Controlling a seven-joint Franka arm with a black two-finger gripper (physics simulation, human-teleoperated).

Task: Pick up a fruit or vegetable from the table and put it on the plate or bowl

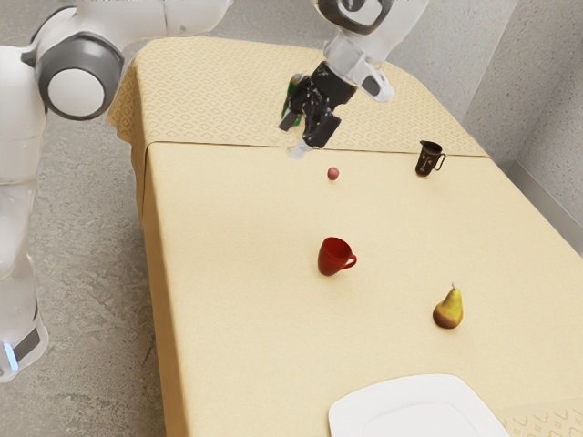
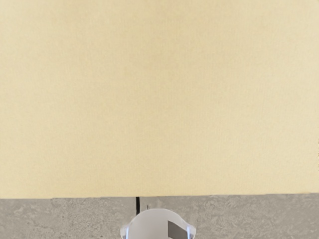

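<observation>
Bright, even light (seemingly overhead) casts faint soft shadows beneath the mug (image 1: pixel 335 256) and pear (image 1: pixel 447 308).

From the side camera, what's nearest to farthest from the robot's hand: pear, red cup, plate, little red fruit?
1. Little red fruit, farthest back.
2. Red cup, in the middle.
3. Pear, toward the exterior view's right.
4. Plate, nearest the camera.

A bare room dressed as a dining spot: grey stone-like floor (image 1: pixel 91 300) and walls (image 1: pixel 537 73) surround 1 long table (image 1: pixel 228 300) under a yellow patterned cloth, laid with a red mug (image 1: pixel 334 256), a dark mug (image 1: pixel 428 157) at the far side, a white plate (image 1: pixel 410 410) near, and a pear (image 1: pixel 447 308).
</observation>
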